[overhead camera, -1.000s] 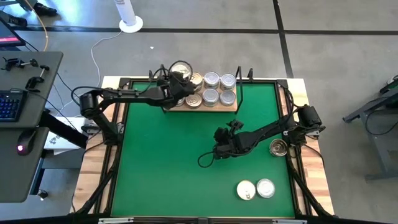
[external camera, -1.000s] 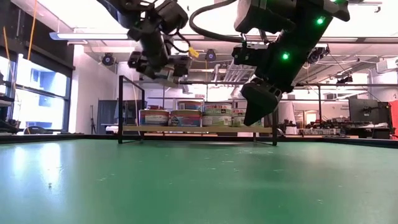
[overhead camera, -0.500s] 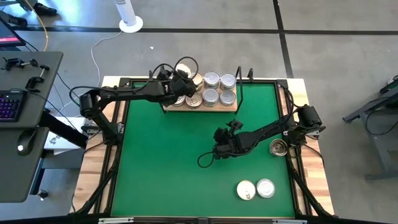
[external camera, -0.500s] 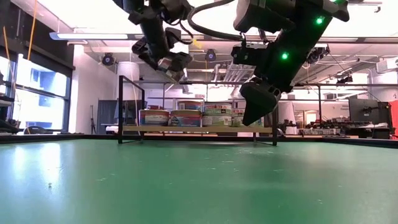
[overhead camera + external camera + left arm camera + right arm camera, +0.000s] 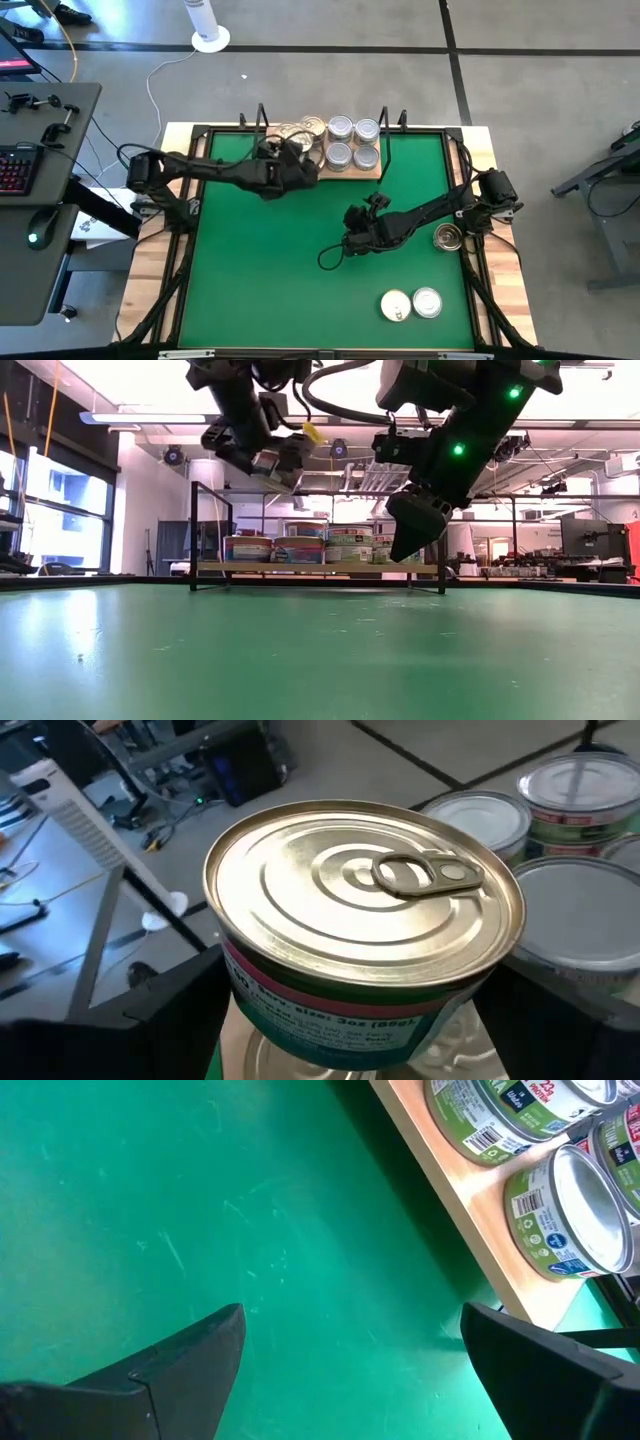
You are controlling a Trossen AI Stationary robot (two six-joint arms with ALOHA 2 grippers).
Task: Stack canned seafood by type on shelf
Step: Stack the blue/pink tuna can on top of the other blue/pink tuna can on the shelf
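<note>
My left gripper (image 5: 298, 168) hangs over the near left part of the shelf (image 5: 376, 170), shut on a gold-lidded can (image 5: 365, 915) with a pull tab. In the low view this gripper (image 5: 275, 460) is well above the cans standing on the shelf (image 5: 300, 548). Another gold lid (image 5: 340, 1055) shows just below the held can. Silver-lidded cans (image 5: 352, 142) fill the shelf's right half, and gold ones (image 5: 313, 126) stand at its far left. My right gripper (image 5: 350, 240) hovers open above the green mat's middle, with nothing between its fingers (image 5: 180, 1360). My left gripper pinches the can's side wall (image 5: 245, 1005) between its two fingers (image 5: 170, 1015), one on each opposite side; the contact itself lies at the picture's lower edge. The fingers come from the table's near side, slanting a little downward. The can is lifted clear with its lid up.
Two loose cans (image 5: 411, 304) lie on the mat (image 5: 260, 270) near its front right corner, and one more (image 5: 446, 237) by the right arm at the mat's right edge. The shelf's black uprights (image 5: 193, 535) stand at its ends. The mat's left part is bare.
My left gripper has carried the gold-lidded can from above the shelf's far left part toward the table's near edge, rolling slightly as it went. The can stays between its fingers. My right gripper has kept still.
</note>
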